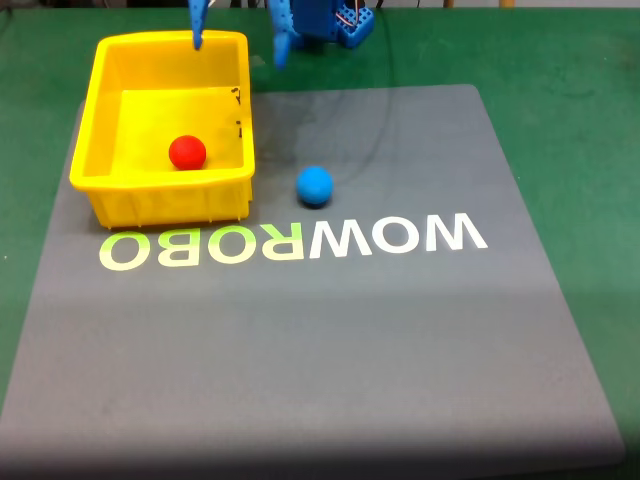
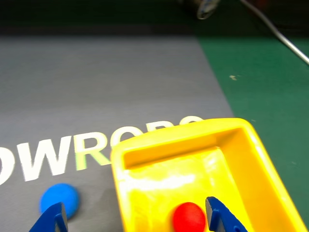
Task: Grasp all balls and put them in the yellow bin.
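The green surface (image 1: 570, 120) is carrying a big gray mat (image 1: 400, 340). The yellow bin (image 1: 110, 130) is sitting in the upper left of the fixed view. The blue claw (image 1: 238, 42) is hanging spread wide at the top, holding nothing. The red ball (image 1: 187, 152) is lying inside the bin. The blue ball (image 1: 314, 185) is resting on the mat, right of the bin.
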